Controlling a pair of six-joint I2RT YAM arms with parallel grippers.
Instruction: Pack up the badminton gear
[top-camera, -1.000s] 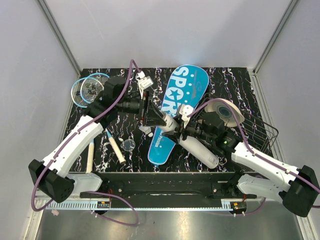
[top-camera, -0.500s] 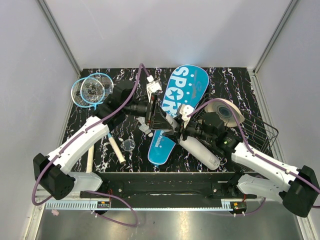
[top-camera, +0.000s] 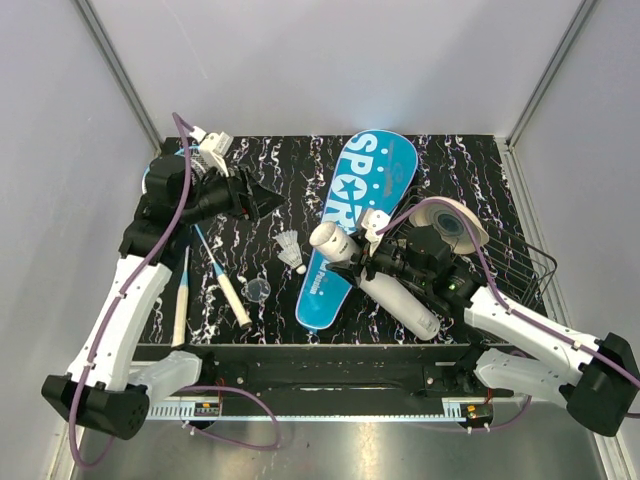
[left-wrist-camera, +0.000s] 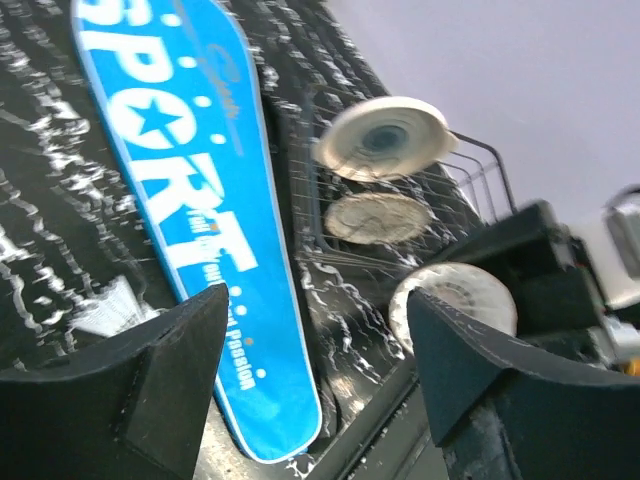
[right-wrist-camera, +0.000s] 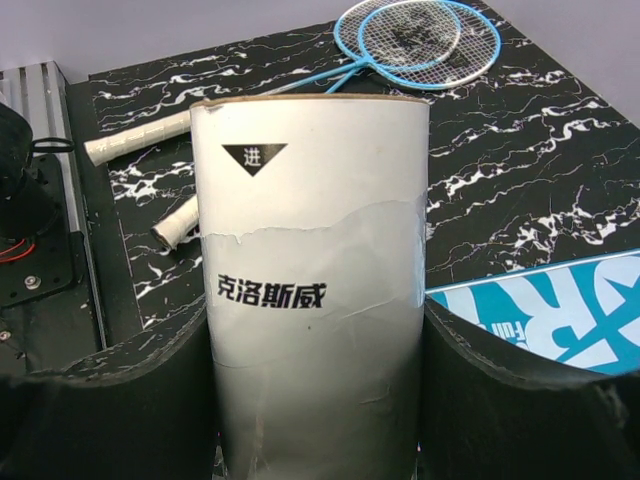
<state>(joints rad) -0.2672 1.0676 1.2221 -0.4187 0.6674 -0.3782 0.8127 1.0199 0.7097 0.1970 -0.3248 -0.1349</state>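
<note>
My right gripper has the white tube squeezed between its two black fingers, one on each side, and the tube stands straight up in my view. Its paper wrap is torn in a ragged line across the middle. Above the tear there's a black triangle with one character, below it a row of black Chinese characters. Past the tube, on the black marbled table, lie the two rackets, light-blue hoops overlapping, thin shafts running to white-wrapped handles. A corner of the blue cover with white lettering shows just beside one finger. A silver rail runs along the table's edge.
</note>
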